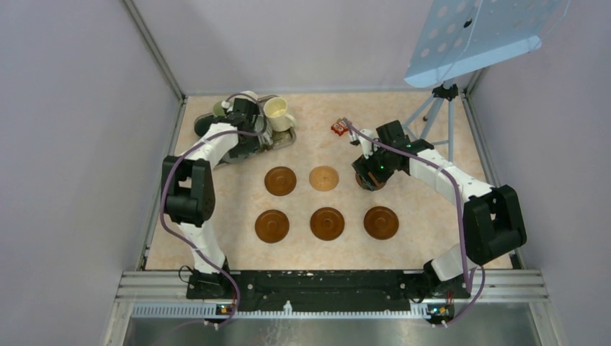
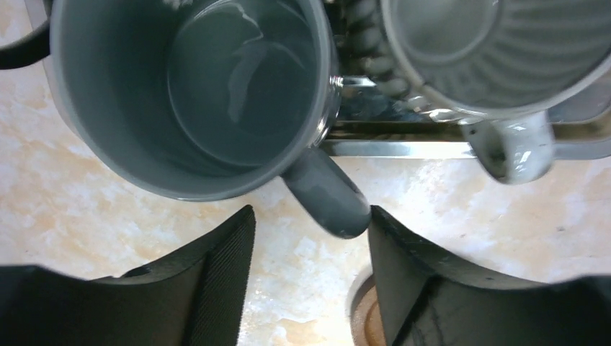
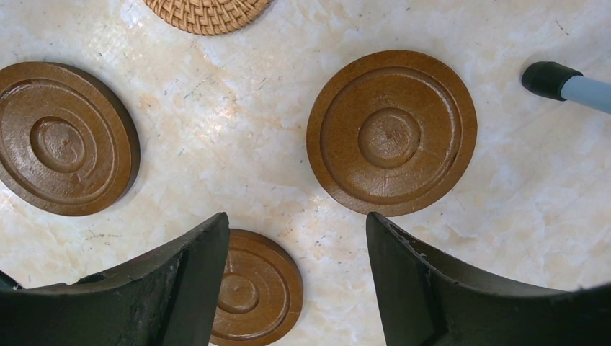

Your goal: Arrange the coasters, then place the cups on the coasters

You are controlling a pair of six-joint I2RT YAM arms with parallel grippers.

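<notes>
marbled beige tabletop [image 1: 432, 249], pale lilac walls [image 1: 72, 144], wooden coasters [image 1: 328, 223] in two rows

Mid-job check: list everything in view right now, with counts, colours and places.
coasters: six, five dark brown, one tan, two rows mid-table; the far-right one mostly under the right gripper
cups: at least four, cream, grey-blue, ribbed grey, one dark; far left at the tray, partly hidden
tray: one, metal, far left
red packet: one, red, far centre
blue board: one, perforated, on a tripod, far right
left gripper: open, fingers either side of the grey-blue cup's handle
right gripper: open, above the coasters
</notes>
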